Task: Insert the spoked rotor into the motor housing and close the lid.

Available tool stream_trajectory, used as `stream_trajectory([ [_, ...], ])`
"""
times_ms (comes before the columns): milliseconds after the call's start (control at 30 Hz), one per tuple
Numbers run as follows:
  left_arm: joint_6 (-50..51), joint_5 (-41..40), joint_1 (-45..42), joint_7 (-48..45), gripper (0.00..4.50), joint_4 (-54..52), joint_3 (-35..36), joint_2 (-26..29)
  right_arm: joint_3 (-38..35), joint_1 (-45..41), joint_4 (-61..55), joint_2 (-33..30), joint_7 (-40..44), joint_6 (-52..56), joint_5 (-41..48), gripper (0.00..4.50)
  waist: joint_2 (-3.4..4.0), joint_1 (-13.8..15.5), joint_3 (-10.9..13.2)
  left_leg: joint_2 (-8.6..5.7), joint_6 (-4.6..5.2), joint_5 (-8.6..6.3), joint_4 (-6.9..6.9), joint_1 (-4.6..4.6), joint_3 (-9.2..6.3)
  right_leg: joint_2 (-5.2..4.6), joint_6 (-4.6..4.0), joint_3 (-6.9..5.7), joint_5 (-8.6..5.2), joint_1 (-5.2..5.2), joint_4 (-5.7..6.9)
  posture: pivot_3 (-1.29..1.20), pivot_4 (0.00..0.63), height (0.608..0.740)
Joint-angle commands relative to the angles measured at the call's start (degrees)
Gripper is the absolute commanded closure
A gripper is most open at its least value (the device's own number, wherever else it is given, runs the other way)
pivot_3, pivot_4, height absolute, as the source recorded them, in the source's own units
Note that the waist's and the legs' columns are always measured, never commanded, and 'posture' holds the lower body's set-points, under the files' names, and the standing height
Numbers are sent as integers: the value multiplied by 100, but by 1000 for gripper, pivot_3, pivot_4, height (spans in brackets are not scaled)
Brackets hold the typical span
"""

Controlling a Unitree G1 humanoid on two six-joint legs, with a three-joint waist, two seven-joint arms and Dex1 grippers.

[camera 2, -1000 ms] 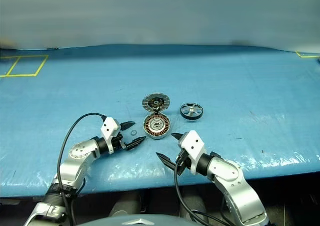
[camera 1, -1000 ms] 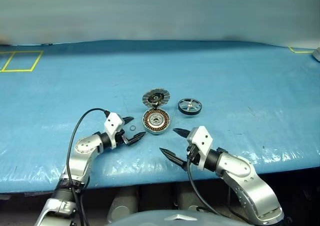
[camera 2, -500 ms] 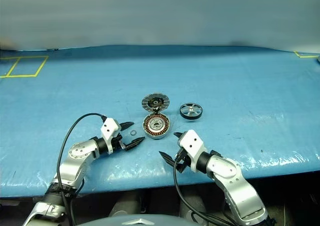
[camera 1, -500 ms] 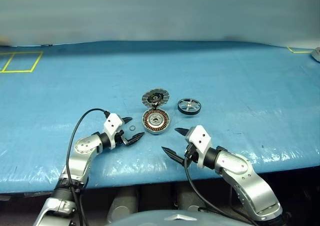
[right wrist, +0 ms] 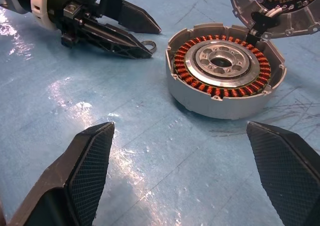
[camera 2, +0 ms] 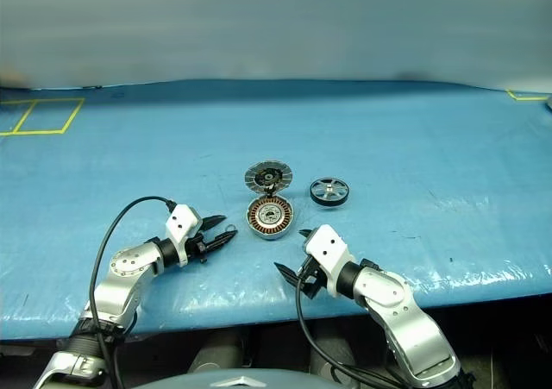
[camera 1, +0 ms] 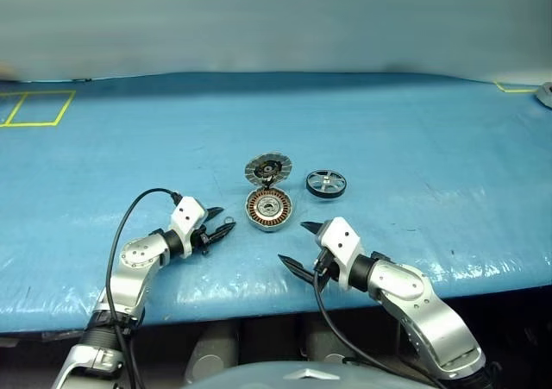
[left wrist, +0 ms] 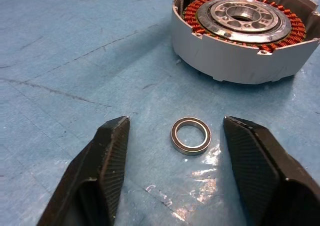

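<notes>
My left fingers (left wrist: 107,161) straddle a small ring (left wrist: 190,135) on the blue mat (camera 1: 431,130), parted, nothing pinched; my right gripper (camera 1: 302,247) is spread wide and empty. Motor housing (camera 1: 269,209) sits lid (camera 1: 268,166) flipped open, likely awaiting the spoked rotor (camera 1: 326,183) just beside.

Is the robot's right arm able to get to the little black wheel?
Probably yes. The spoked rotor lies in the open on the blue table, and nothing stands between it and the open right gripper.
</notes>
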Motion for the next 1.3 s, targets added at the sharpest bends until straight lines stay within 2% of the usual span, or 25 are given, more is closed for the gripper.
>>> stream_trajectory([
  [33, 69, 192, 141, -10, 2950, 379, -166, -2, -2, -70, -173, -6, -39, -2, 3, 53, 1, 8, -2, 0, 0, 0, 0, 0, 0, 0, 0, 0, 0, 0, 0, 0, 150, 740],
  [133, -56, 262, 111, -62, 3862, 474, -250, 0, 21, -69, -184, -15, -62, 15, -16, 53, 1, 12, -3, 0, 0, 0, 0, 4, 0, 0, 0, 0, 0, 1, 0, 0, 150, 740],
  [367, -76, 196, 99, -226, 3867, 514, -276, 2, 55, -44, -178, -28, -92, 11, -63, 53, 4, 13, -7, -1, 1, -2, -1, 15, 0, -5, 1, 0, -1, 5, -6, 0, 150, 740],
  [600, -173, -3, 87, -75, 3867, 338, 35, -46, 8, -13, -180, 31, -155, -58, -22, 53, 4, 11, -7, -1, 3, -3, -8, 15, 0, -5, 1, 0, -1, 5, -15, 0, 150, 740],
  [767, -211, -518, 48, -491, 3867, -302, 181, -16, -155, 30, -228, 100, -111, -154, 196, 53, -3, 8, -2, 1, 3, -3, -8, 4, 0, -3, 1, 0, 0, 4, -15, 0, 150, 740],
  [900, 70, -827, -53, -815, 3867, -945, 126, 59, -223, 51, -236, 106, -20, -181, 373, 53, -10, 21, 2, -3, 4, -1, 1, -43, -6, 0, 5, -6, 4, -18, -14, 0, 150, 740],
  [1100, 416, -1146, -415, -1033, 3867, -1476, -23, -66, -250, 50, -200, 176, -62, -224, 458, 53, -10, 17, 3, -6, 6, -2, 1, -43, -6, -1, 8, -5, 6, -14, -22, 0, 150, 740],
  [1300, 165, -377, -1015, -638, 3867, -985, -587, -462, -256, 86, -139, 236, -190, -263, 395, 53, -11, 26, 4, -9, 7, -1, 3, -42, -6, 4, 12, -5, 8, -9, -25, 0, 150, 740],
])
